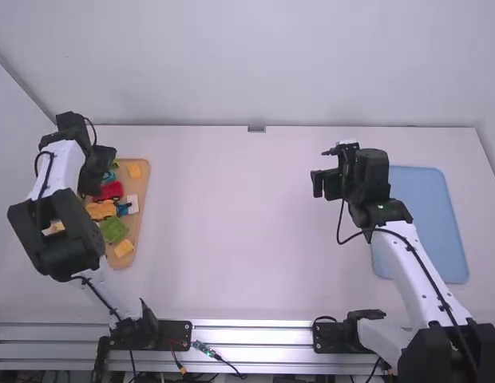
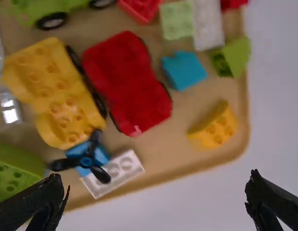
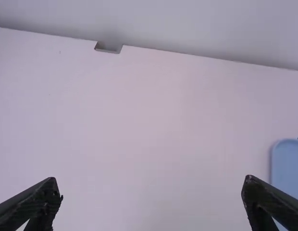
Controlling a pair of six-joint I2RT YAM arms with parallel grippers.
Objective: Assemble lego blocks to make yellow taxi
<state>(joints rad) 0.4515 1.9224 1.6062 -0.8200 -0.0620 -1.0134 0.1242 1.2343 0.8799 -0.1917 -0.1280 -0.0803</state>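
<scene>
Nearest us in the high view, a metal rail [image 1: 255,333] runs along the table's edge. Past it, at the near end of the light-brown tray [image 1: 145,182] on the left, we find a yellow brick [image 1: 124,248], then a rounded green brick [image 1: 113,230]. The yellow car block [image 1: 101,210], studded and black-wheeled, lies beyond that; near it a white brick [image 2: 123,171] touches a light-blue block with a black propeller [image 2: 89,159]. Across on the right we have a blue tray [image 1: 427,227]. Next on the light-brown tray comes the red car block [image 1: 112,191], just beside the yellow car block. To the right, the right gripper [image 1: 318,184] hangs over the table, its fingers spread wide with nothing between them. Over the light-brown tray's far part we see the left gripper [image 1: 96,165], also wide open and holding nothing. Toward that tray's far end lie a small blue block [image 2: 183,70], a yellow curved brick [image 2: 215,127] and a green sloped brick [image 2: 231,57]. Farthest off, a grey metal clip [image 1: 256,128] sits at the table's far edge.
</scene>
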